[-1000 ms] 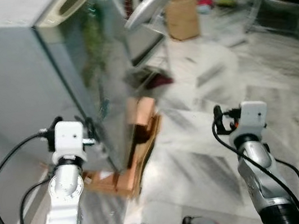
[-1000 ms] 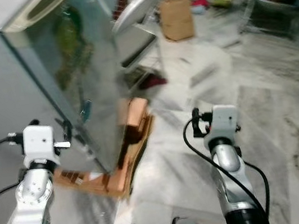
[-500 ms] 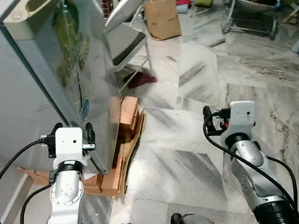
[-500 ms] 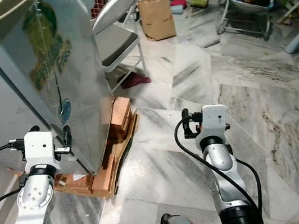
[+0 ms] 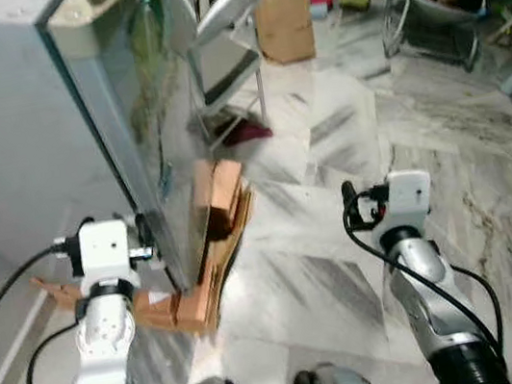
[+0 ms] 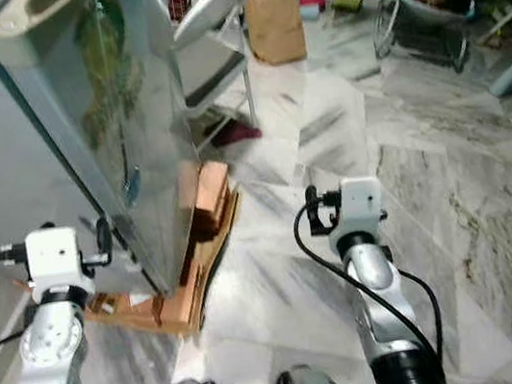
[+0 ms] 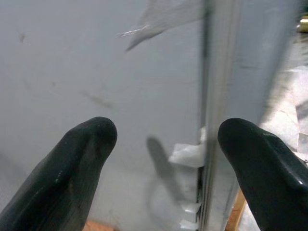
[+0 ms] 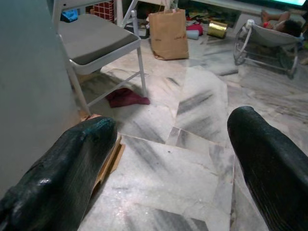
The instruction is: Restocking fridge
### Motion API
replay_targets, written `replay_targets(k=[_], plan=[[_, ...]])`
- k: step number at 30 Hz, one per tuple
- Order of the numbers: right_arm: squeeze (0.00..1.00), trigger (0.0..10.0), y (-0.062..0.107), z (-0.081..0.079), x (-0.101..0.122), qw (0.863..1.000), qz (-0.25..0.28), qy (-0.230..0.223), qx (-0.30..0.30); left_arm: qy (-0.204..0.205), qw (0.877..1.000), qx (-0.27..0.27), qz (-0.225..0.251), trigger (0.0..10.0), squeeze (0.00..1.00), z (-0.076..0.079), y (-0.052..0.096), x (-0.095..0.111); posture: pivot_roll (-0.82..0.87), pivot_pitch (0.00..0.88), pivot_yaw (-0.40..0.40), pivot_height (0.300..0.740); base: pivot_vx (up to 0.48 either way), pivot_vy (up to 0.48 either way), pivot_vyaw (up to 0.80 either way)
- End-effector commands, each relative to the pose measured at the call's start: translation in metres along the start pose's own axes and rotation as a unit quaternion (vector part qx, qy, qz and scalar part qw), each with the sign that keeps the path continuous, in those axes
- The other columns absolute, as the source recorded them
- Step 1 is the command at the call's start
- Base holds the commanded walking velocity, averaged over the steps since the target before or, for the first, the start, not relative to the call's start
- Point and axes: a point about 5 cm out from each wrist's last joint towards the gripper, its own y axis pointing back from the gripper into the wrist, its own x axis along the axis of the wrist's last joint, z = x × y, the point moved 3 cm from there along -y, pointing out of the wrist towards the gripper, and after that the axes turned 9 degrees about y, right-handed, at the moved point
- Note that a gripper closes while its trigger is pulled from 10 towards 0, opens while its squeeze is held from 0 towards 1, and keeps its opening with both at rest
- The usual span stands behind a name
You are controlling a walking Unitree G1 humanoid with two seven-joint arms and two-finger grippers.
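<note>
The left pincer [image 7: 163,159] is spread wide and holds nothing. Its two black fingers [image 7: 72,168] straddle the vertical front corner edge of the tall grey metal fridge [image 5: 40,119] without touching it. One finger faces the plain grey side panel; the other faces the glossy door side. The left arm [image 5: 100,343] is held close to that corner, low on the cabinet.

The right pincer [image 8: 168,163] is also spread wide and empty. It hangs over the grey-veined white marble floor [image 8: 192,110], well apart from the fridge. The right arm [image 6: 371,271] is held forward at roughly the same height as the left.

The fridge stands at the robot's left — its door is closed. The reflective door face [image 6: 135,104] carries a green and yellow logo. The base rests on flattened brown cardboard and wooden blocks [image 5: 213,257], which project from under the front corner.

Beyond the fridge stands a grey folding metal chair [image 8: 96,43], with a dark red cloth [image 8: 126,97] on the floor beneath its front legs. Farther back sit a brown paper bag [image 8: 168,33] and a gold-coloured tin [image 8: 217,29] lying on its side. A white-framed baby bouncer [image 5: 428,14] stands well apart at the far right. The eye views are slightly blurred.
</note>
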Motion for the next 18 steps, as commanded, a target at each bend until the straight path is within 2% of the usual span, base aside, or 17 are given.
replay_targets(k=[1, 3, 7, 9, 13, 18], plan=[[0.0, 10.0, 0.003, 0.011, -0.007, 1.0, -0.016, 0.01, -0.012, 0.026, 1.0, 0.003, -0.015, 10.0, 0.0, 0.002, -0.007, -0.003, 0.09, 0.171, -0.112, 0.74, 0.0, 0.0, 0.0], [0.0, 10.0, 0.005, 0.011, -0.007, 1.0, -0.017, 0.014, -0.009, 0.042, 0.999, -0.005, -0.018, 10.0, 0.0, 0.004, -0.015, -0.002, 0.09, 0.174, -0.115, 0.74, 0.0, 0.0, 0.0], [0.0, 10.0, 0.013, 0.016, -0.017, 0.999, -0.038, 0.034, -0.005, 0.077, 0.994, -0.074, -0.013, 10.0, 0.0, 0.024, -0.03, 0.01, 0.08, 0.178, -0.117, 0.74, 0.0, 0.0, 0.0], [0.0, 10.0, 0.016, 0.02, -0.021, 0.998, -0.046, 0.041, -0.007, 0.082, 0.992, -0.092, -0.014, 10.0, 0.0, 0.03, -0.033, 0.012, 0.08, 0.179, -0.117, 0.74, 0.0, 0.0, 0.0], [0.0, 10.0, 0.023, 0.03, -0.03, 0.997, -0.067, 0.046, -0.02, 0.076, 0.992, -0.096, -0.013, 10.0, 0.0, 0.034, -0.04, 0.012, 0.06, 0.181, -0.115, 0.74, 0.0, 0.0, 0.0], [0.0, 10.0, 0.025, 0.03, -0.029, 0.996, -0.069, 0.045, -0.021, 0.08, 0.992, -0.099, -0.012, 10.0, 0.0, 0.038, -0.046, 0.011, 0.05, 0.183, -0.116, 0.74, 0.0, 0.0, 0.0]])
